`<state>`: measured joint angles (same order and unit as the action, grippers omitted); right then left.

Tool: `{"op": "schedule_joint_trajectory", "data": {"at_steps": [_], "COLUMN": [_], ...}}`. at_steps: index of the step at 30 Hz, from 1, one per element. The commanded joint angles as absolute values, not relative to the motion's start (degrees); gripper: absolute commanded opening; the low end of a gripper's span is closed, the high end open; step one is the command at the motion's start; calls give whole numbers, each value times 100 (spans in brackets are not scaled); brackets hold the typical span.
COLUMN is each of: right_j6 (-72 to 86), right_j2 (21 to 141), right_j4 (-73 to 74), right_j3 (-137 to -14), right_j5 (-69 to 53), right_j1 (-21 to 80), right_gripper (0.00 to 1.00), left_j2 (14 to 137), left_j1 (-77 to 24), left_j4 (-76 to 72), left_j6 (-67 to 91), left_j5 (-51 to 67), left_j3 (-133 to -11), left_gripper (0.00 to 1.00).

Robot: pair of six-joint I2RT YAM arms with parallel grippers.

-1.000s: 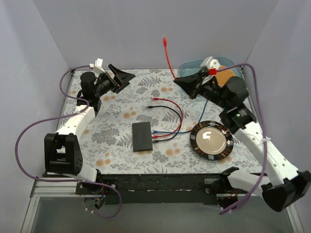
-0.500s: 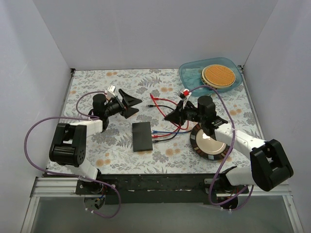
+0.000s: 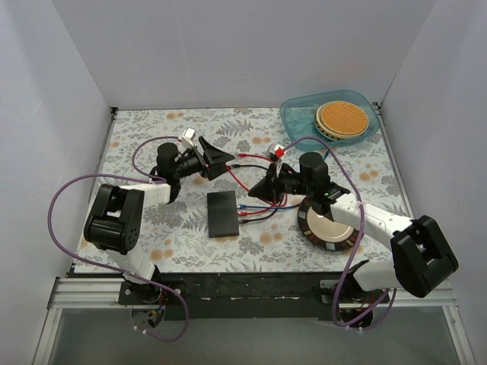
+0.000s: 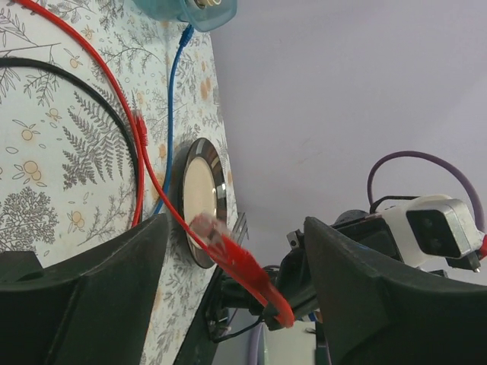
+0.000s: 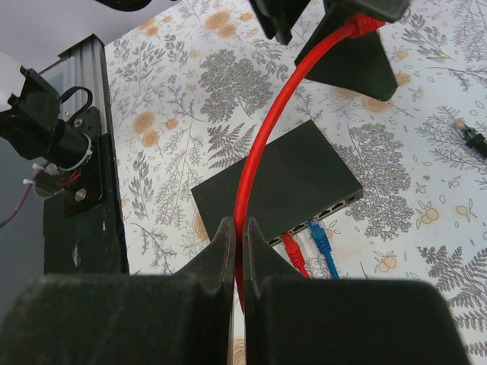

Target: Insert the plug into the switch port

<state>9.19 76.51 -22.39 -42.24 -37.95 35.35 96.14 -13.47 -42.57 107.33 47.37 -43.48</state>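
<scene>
Two pincers, one red cable [image 5: 266, 137]: the right gripper [image 5: 237, 228] is clamped tight on it, while the left gripper [image 4: 236, 224] gapes wide with the plug [image 4: 222, 247] floating between its fingers [image 4: 106, 289], touching neither. Below them the black switch [image 5: 274, 179] lies flat on the table [image 5: 426, 167], with a free switch port [image 5: 337, 205] beside the plugged-in leads [image 5: 293, 249].

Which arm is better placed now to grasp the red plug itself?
Left. The left gripper is open with the red plug between its fingers, ready to close on it. The right gripper is shut on the red cable farther back, away from the plug.
</scene>
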Motion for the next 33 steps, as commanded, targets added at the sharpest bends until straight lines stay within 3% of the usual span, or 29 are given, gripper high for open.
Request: {"op": "schedule_joint_trajectory", "data": {"at_steps": [1, 3, 6, 7, 10, 11, 13, 14, 18, 22, 28, 30, 31, 33], "right_j6": [589, 493, 396, 369, 281, 281, 386, 439, 974, 1616, 1679, 1714, 1749, 1775], "right_j2": [7629, 7603, 7515, 7489, 7514, 7576, 7672, 7777, 7998, 8323, 8648, 8771, 8824, 8982], "right_j4": [-2075, -1925, -1916, -1925, -1846, -1820, -1819, -1828, -2398, -2996, -2725, -2672, -2628, -2514], "right_j3": [-4491, -4491, -4369, -4307, -4333, -4437, -4596, -4762, -5062, -5369, -5826, -5932, -6063, -6204], "right_j5": [-3868, -3876, -3885, -3876, -3841, -3841, -3823, -3823, -3972, -3990, -3044, -2989, -2919, -2883], "right_j1": [3735, 3753, 3771, 3771, 3771, 3771, 3771, 3771, 3771, 3797, 4095, 4140, 4148, 4148], "right_gripper": [1, 1, 1, 1, 1, 7, 25, 41, 63, 66, 64, 61, 52, 48], "left_j2": [9545, 9528, 9475, 9431, 9334, 9238, 9115, 8958, 8571, 8201, 7937, 7937, 7928, 7928], "left_j1": [-1354, -1354, -1354, -1354, -1362, -1362, -1397, -1450, -1634, -1907, -2153, -2188, -2197, -2215], "left_j4": [-4500, -4430, -4281, -4245, -4210, -4158, -4052, -3939, -3674, -3542, -3262, -3252, -3243, -3243], "left_j6": [10731, 10705, 10565, 10504, 10424, 10337, 10205, 10030, 9626, 9299, 9141, 9114, 9123, 9123], "left_j5": [4737, 4694, 4632, 4632, 4649, 4632, 4501, 4430, 4000, 3490, 2997, 2953, 2962, 2962], "left_j3": [-4491, -4500, -4509, -4509, -4465, -4465, -4430, -4421, -4377, -4281, -4298, -4333, -4350, -4377], "left_gripper": [57, 48, 21, 2, 0, 0, 0, 0, 0, 0, 0, 0, 0, 0]}}
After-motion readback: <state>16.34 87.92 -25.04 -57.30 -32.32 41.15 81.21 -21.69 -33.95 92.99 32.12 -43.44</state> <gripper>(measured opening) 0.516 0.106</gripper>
